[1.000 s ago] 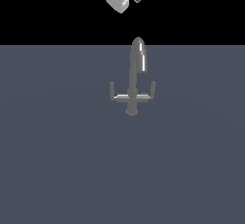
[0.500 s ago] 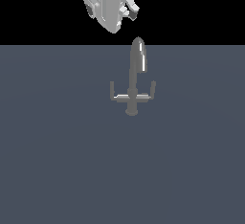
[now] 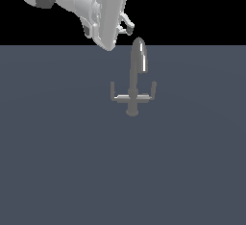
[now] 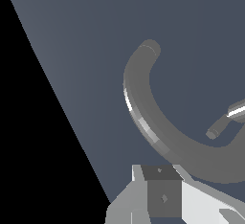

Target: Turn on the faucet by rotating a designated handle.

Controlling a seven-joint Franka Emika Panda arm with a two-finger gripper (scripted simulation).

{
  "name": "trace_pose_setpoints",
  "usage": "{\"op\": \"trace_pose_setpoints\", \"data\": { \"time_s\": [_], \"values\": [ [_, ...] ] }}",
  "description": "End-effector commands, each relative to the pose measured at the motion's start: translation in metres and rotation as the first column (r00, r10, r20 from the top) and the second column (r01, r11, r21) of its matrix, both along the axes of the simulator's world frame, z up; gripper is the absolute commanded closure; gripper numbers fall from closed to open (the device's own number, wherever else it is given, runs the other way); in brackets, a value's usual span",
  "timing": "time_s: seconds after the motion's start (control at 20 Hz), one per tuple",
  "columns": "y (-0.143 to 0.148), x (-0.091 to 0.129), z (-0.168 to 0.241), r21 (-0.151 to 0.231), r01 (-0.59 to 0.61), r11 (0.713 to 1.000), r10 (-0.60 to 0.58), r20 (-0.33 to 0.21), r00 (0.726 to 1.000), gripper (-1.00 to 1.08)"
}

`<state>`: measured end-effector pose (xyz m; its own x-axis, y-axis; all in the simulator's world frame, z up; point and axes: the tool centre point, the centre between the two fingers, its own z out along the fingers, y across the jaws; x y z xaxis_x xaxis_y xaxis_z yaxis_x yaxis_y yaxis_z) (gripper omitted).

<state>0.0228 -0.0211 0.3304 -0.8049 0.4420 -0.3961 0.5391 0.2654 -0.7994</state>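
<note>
Handle well below jaws, faucet nearer

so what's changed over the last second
The end effector has come down and toward the exterior view's left, with more of the arm now in view above the faucet. It holds nothing and touches nothing. The faucet and its handle have not moved; the crossbar sits as before on the grey surface.

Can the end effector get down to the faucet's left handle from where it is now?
Probably yes. The end effector sits above the faucet, apart from it; nothing lies between it and the handle, though the spout stands close beside that path.
</note>
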Motion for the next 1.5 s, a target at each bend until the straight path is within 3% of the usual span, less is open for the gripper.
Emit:
{"op": "trace_pose_setpoints", "data": {
  "time_s": [0.0, 0.35, 0.7, 1.05, 1.45],
  "values": [
    [0.003, 0.008, -0.009, -0.011, -0.046, 0.999, 0.045, -0.068, 0.997, 1.08],
    [0.011, 0.027, -0.036, -0.029, -0.165, 0.986, 0.152, -0.258, 0.954, 1.08],
    [0.02, 0.045, -0.065, -0.028, -0.272, 0.962, 0.232, -0.444, 0.866, 1.08],
    [0.03, 0.059, -0.096, -0.011, -0.363, 0.932, 0.281, -0.614, 0.738, 1.08],
    [0.043, 0.073, -0.132, 0.023, -0.445, 0.895, 0.295, -0.779, 0.553, 1.08]
  ]
}}
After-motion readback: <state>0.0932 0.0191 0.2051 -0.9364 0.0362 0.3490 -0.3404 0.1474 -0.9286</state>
